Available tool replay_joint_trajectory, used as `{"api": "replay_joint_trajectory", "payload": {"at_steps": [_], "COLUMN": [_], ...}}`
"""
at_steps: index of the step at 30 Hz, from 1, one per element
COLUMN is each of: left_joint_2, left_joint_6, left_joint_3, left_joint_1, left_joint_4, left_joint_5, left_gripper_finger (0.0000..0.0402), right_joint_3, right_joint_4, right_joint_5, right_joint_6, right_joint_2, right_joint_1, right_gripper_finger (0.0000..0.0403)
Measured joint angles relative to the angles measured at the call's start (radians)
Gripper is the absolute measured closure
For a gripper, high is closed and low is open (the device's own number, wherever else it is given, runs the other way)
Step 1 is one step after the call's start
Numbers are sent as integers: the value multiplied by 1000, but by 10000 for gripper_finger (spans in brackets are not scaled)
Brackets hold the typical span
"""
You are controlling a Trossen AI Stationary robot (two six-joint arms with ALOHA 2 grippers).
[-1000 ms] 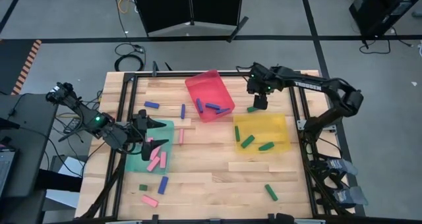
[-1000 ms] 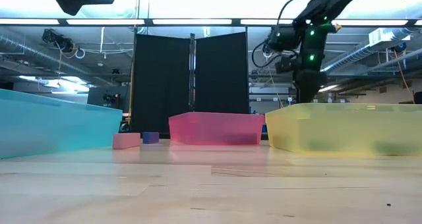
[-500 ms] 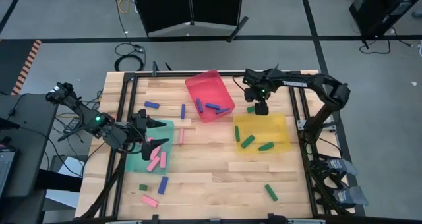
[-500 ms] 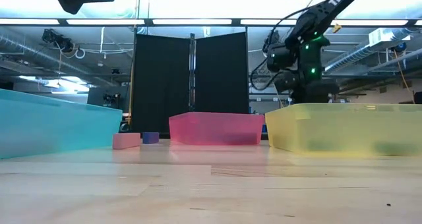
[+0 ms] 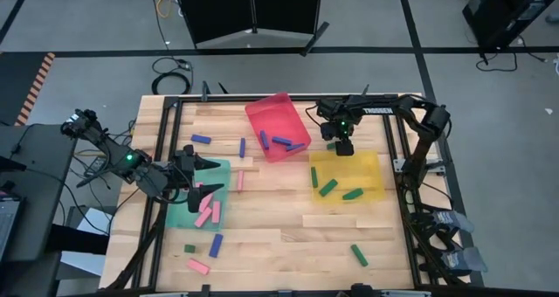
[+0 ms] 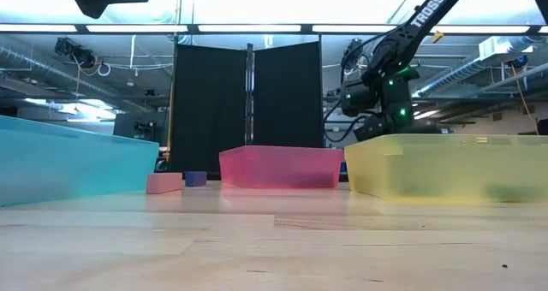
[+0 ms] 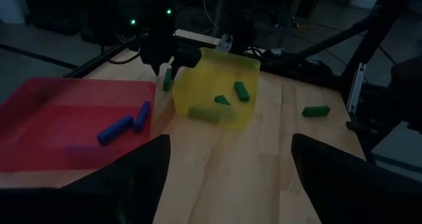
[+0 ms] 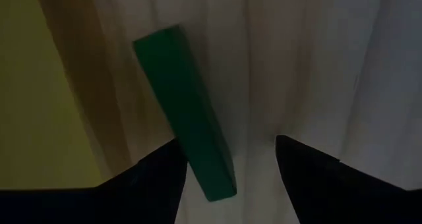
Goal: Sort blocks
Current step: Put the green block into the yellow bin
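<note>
A: What lies nearest on the table (image 5: 288, 205)?

B: Loose blocks along the near edge: a pink block (image 5: 199, 265), a blue block (image 5: 216, 245), and a green block (image 5: 359, 255) off to the right.

A: And the left gripper (image 5: 194, 162)?

B: It hangs over the teal tray (image 5: 179, 214), where pink blocks (image 5: 208, 207) lie, its fingers spread with nothing between them.

A: Farther on?

B: The yellow tray (image 5: 376, 170) holds three green blocks (image 5: 327, 188). Just beyond its far wall the right gripper (image 5: 341, 142) is down at the table, fingers (image 8: 310, 178) spread either side of a green block (image 8: 184, 145), not touching it. The tray wall stands close beside it.

A: Farthest?

B: The red tray (image 5: 262, 113), with blue blocks (image 5: 281, 142) inside.
</note>
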Motion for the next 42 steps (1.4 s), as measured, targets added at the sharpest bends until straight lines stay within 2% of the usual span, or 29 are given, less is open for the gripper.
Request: {"api": "replay_joint_trajectory", "payload": {"at_steps": [6,10,14,20,27,31,38,42], "left_joint_2": [0,0,0,0,0,0,0,0], "left_joint_6": [0,1,1,2,2,5,0,-24], "left_joint_3": [0,0,0,0,0,0,0,0], "left_joint_1": [0,0,0,0,0,0,0,0], "left_joint_4": [0,0,-1,0,-1,-1,-1,-1], "left_joint_5": [0,0,0,0,0,0,0,0], "left_gripper_finger": [79,79,79,79,79,79,79,79], "right_joint_3": [3,4,3,3,2,-5,31,47], "right_joint_4": [9,10,11,6,-4,-25,-58,-76], "right_joint_5": [5,7,7,3,-14,-14,-1,-110], "right_joint_6": [-3,-3,-3,-3,12,20,89,199], "right_joint_2": [18,22,23,24,20,-25,-219,-379], "right_joint_1": [0,-1,-2,-2,-11,-15,-14,13], "right_gripper_finger": [173,194,238,332,334,334,334,334]}}
